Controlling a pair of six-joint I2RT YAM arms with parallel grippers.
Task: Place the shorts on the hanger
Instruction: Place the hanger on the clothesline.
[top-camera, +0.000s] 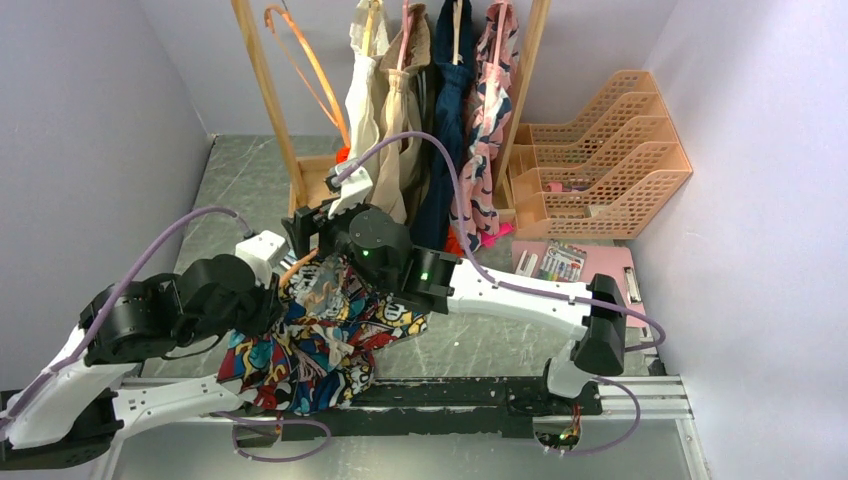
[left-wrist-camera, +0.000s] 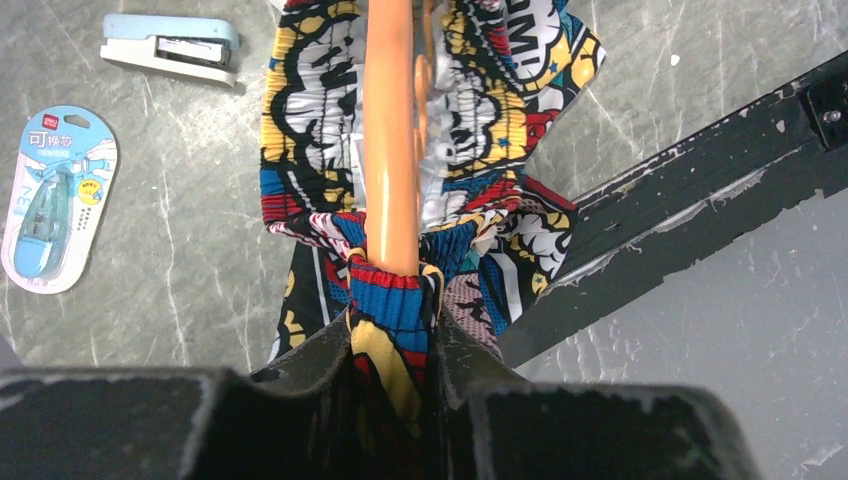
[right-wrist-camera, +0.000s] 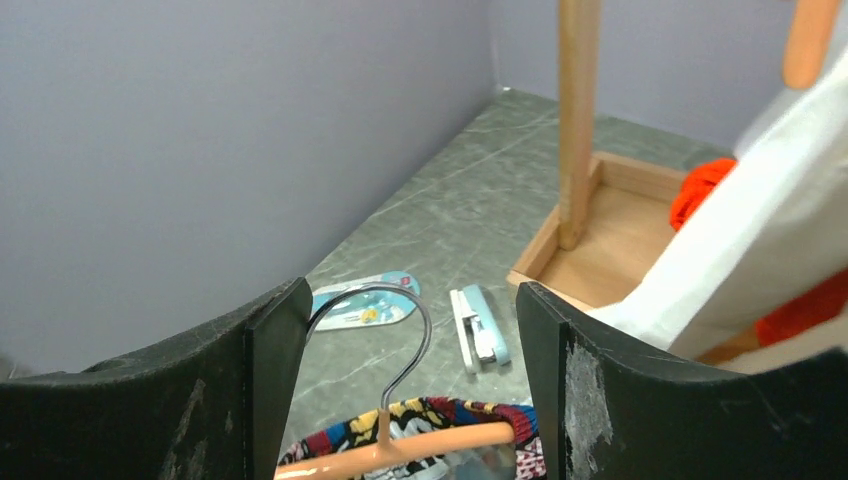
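The comic-print shorts (top-camera: 320, 340) hang in a bunch between the two arms, their waistband wrapped over the orange hanger (left-wrist-camera: 388, 130). In the left wrist view the hanger bar runs straight up from my left gripper (left-wrist-camera: 392, 330), which is shut on the shorts' blue-and-yellow fabric (left-wrist-camera: 480, 120) at the bar's end. In the right wrist view my right gripper (right-wrist-camera: 400, 380) stands wide open around the hanger's silver hook (right-wrist-camera: 405, 325). The hook's tip is close to the left finger (right-wrist-camera: 275, 380). The bar (right-wrist-camera: 400, 445) and the waistband (right-wrist-camera: 450, 412) cross below. From above, the right gripper (top-camera: 315, 228) sits over the shorts' top.
A blue stapler (left-wrist-camera: 170, 48) and a correction-tape pack (left-wrist-camera: 55, 195) lie on the table to the left. A wooden clothes rack (top-camera: 430, 120) with hung garments stands behind, its post and tray base (right-wrist-camera: 620, 230) close by. Orange file trays (top-camera: 600, 150), a pink clipboard (top-camera: 570, 262) and the black rail (left-wrist-camera: 680, 200) are to the right.
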